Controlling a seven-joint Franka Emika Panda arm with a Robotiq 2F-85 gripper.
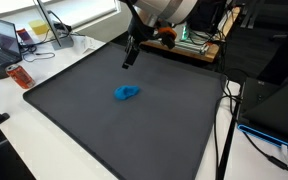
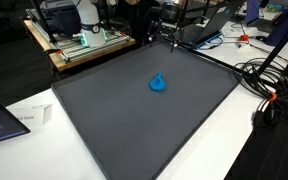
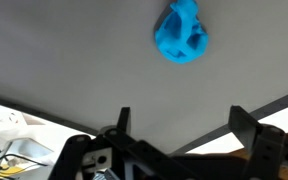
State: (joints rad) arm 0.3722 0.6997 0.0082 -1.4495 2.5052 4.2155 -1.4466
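Wrist view. Your gripper [image 3: 181, 125] enters from 6 o'clock, jaws spread wide and holding nothing; one finger [image 3: 122, 118] stands on each side of the centre line. The blue crumpled object [image 3: 182, 33] lies at 12 o'clock from the gripper, almost on the line that runs between the two fingers, and apart from them. Bare dark mat [image 3: 74, 60] fills the gap between.

Exterior views. In an exterior view the gripper [image 1: 130, 55] hangs above the far part of the mat [image 1: 74, 125], clear of its surface, with the object [image 1: 128, 93] at 6 o'clock from it. In an exterior view from another place the gripper [image 2: 174, 38] shows near the mat's [image 2: 134, 130] far edge and the object [image 2: 158, 83] sits at 6 o'clock, near the middle of the mat, alone.

The object. Bright blue, small, lumpy, with folds and dark hollows; whether cloth or soft plastic you cannot tell. In the wrist view it is slightly longer from 12 to 6 o'clock than across, so its long axis points roughly toward your gripper.
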